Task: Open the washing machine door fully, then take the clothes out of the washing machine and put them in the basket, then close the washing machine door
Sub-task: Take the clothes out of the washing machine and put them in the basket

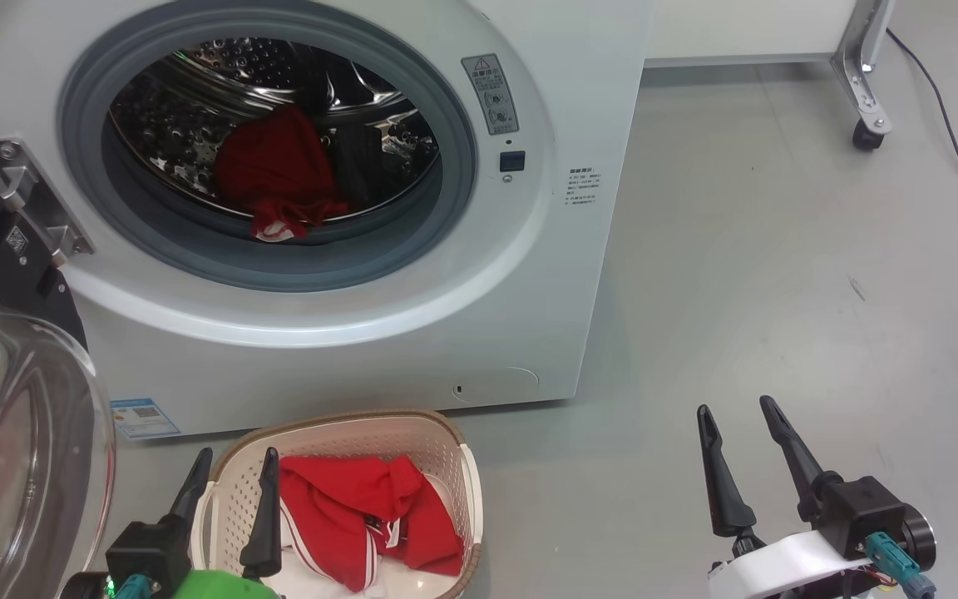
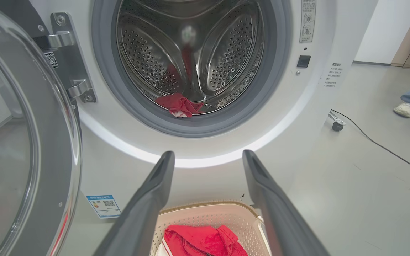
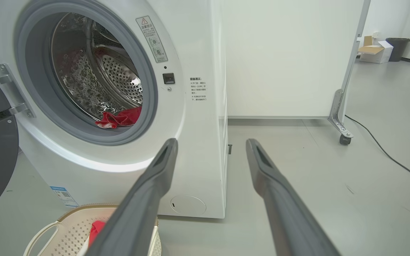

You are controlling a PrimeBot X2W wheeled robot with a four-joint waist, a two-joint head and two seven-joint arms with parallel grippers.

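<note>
Status: large round washing machine door (image 1: 17,433), glossy black rim with a bulging clear glass bowl, stands swung wide open at the left of head view, hung on its steel hinge bracket (image 1: 34,200). Big white front-loading washing machine (image 1: 545,274) has its mouth uncovered: grey rubber ring (image 1: 296,268) around a perforated steel drum (image 1: 196,108). Small blue label sticker (image 1: 144,418) sits low on the front panel, near the edge of the door glass.

Bright red fabric clothes (image 1: 362,516) with white stripe trim are split across two places. Drum piece (image 1: 279,175) lies at the front bottom of the drum, its lower edge with a bit of white trim hanging onto the rubber ring. Basket piece is bunched inside the small cream perforated plastic basket (image 1: 346,426) with a brown woven-look rim, white fabric showing beneath it. Basket stands on the grey floor (image 1: 778,291), just in front of the machine, below the drum mouth.

Left gripper (image 1: 238,456): two long dark fingers spread apart, nothing between them, hovering over the basket's left end and pointing at the machine. Right gripper (image 1: 735,408): fingers likewise spread and empty, over bare floor well to the right of basket and machine.

Background: metal leg with a black castor (image 1: 866,133), black cable (image 1: 953,141) running across the floor. Left wrist view catches a person's foot in a pale shoe (image 2: 404,108) at far right.
</note>
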